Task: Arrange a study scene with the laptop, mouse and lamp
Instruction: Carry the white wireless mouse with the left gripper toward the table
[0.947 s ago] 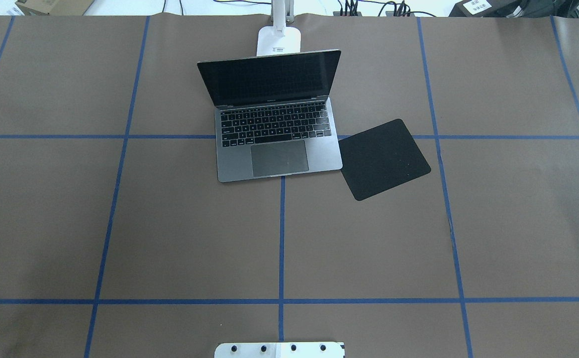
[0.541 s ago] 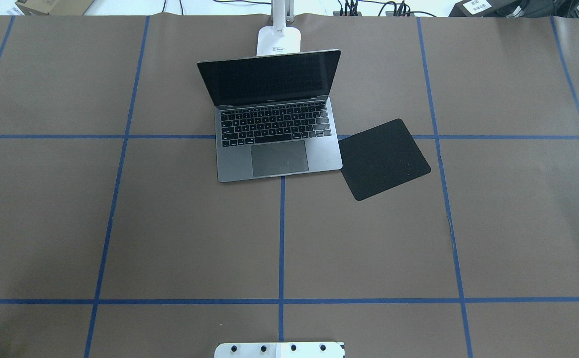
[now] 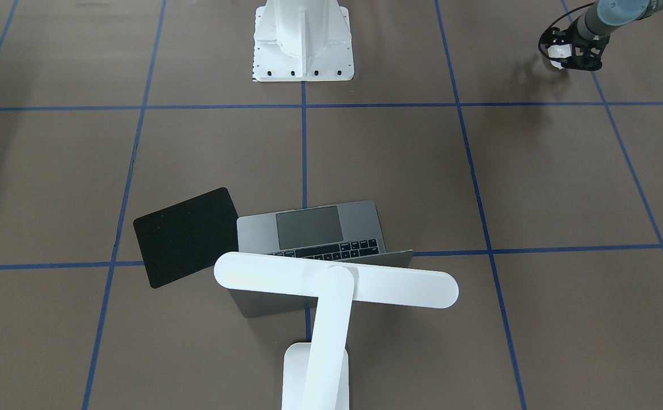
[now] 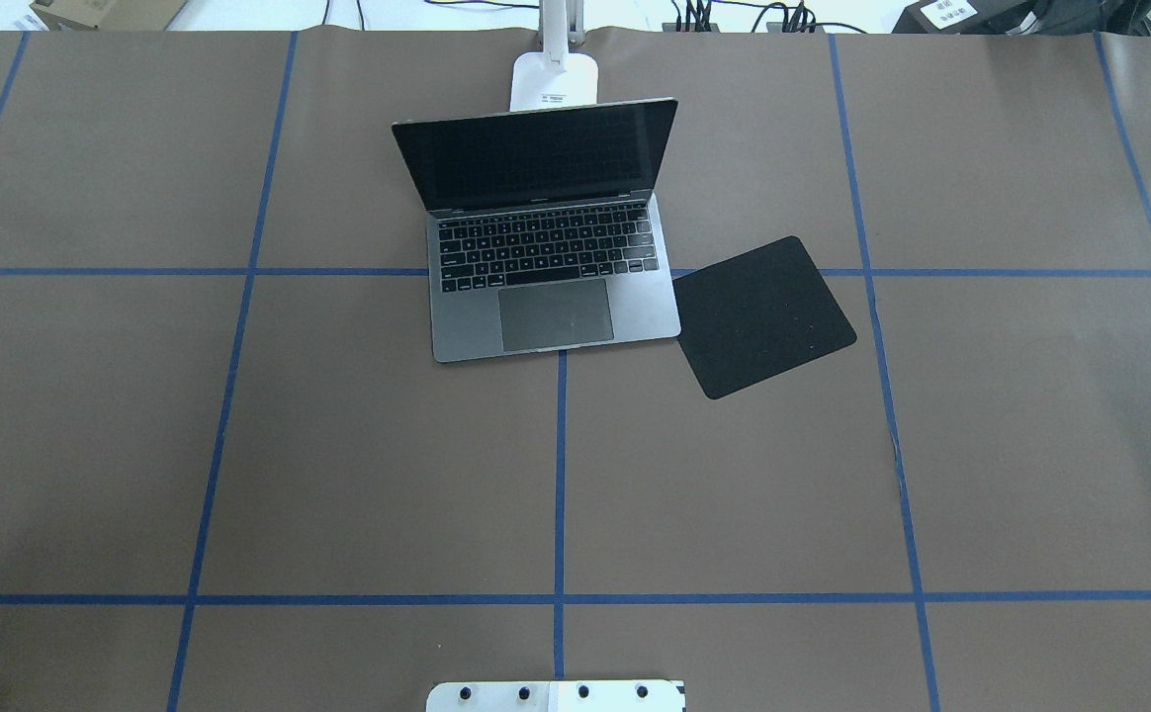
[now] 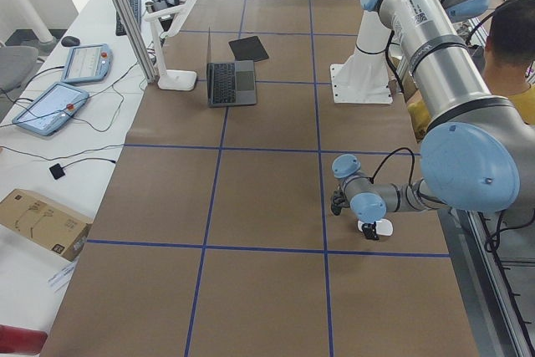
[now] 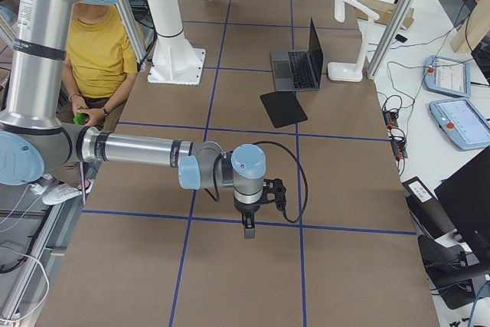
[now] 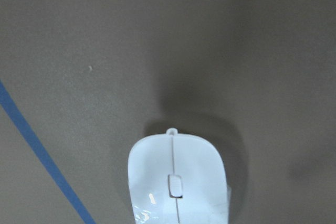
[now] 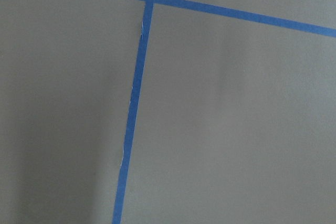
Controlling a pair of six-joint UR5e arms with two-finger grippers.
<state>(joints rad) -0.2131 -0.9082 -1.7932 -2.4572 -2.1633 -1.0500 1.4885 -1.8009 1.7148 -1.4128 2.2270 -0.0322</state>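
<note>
Left gripper (image 3: 564,56) is at the mouse (image 7: 176,182) near the robot's own side, well apart from the laptop (image 4: 546,297), lamp (image 3: 331,285) and black pad (image 4: 763,316), none of which has shifted lately, so carrying the mouse over seems the 1 step left.

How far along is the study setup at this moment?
Done: the laptop stands open with the lamp behind it. Under way: the mouse is at the left end effector, far from the laptop; whether it is gripped is unclear. Left: bring it beside the laptop, likely onto the black pad.
</note>
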